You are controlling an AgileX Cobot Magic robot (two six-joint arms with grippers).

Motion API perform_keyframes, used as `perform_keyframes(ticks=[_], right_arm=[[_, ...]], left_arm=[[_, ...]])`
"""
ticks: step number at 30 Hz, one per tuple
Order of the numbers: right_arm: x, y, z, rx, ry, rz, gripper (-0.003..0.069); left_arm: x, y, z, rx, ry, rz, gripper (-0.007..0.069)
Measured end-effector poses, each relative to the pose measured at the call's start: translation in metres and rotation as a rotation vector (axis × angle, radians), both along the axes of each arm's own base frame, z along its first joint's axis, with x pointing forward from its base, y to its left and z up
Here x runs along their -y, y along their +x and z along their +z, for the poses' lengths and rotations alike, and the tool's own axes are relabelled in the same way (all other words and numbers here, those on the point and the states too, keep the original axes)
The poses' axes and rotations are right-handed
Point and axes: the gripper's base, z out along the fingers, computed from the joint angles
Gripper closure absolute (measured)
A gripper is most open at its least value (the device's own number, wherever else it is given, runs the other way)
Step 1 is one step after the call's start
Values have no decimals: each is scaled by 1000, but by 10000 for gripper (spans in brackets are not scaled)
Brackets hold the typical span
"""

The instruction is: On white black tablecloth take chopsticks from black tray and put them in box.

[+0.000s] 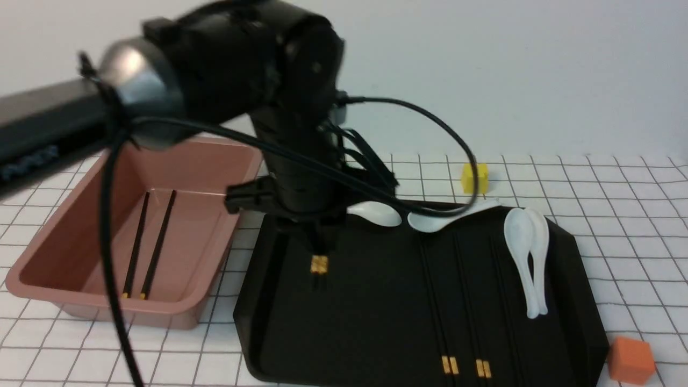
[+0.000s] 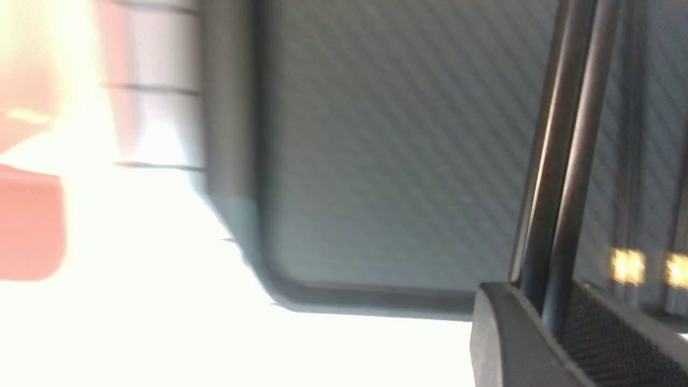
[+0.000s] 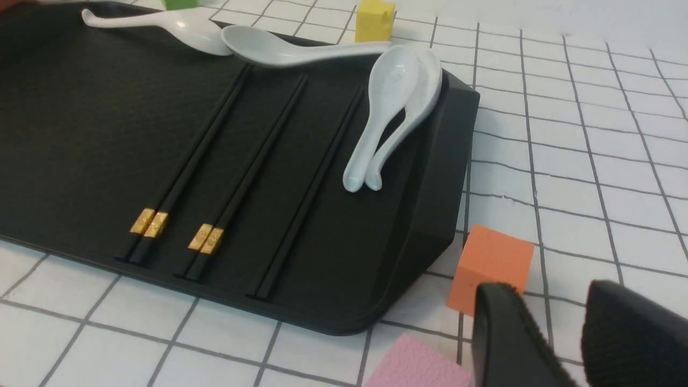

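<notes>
Chopsticks point(image 3: 183, 166) are spread between the tray, the box and the left pincer; several pairs lie on the black tray point(image 1: 376, 333); one pair lies in the box point(image 1: 134, 309) just beside it; the left pincer point(image 2: 553, 322) is clamped on another pair, well above the tray; the right pincer point(image 3: 575, 344), fingers slightly parted, holds nothing, near an orange cube point(image 3: 492, 263).

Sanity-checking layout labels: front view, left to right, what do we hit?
box → boxed chopsticks → left tool gripping held chopstick pair → loose chopstick pairs in black tray → nested white spoons → orange cube
</notes>
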Motion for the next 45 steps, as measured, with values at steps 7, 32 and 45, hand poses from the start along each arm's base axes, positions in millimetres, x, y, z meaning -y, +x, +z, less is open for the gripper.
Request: perform_keyframes(ticks=[7, 32, 45], right_arm=[[0, 0, 0, 0, 0, 0, 419], [0, 0, 0, 1, 0, 0, 419], [0, 0, 0, 1, 0, 0, 419]], left_arm=[[-100, 32, 10, 28, 56, 199, 508], [-137, 79, -54, -6, 179, 51, 393], [-166, -59, 83, 280, 115, 70, 637]])
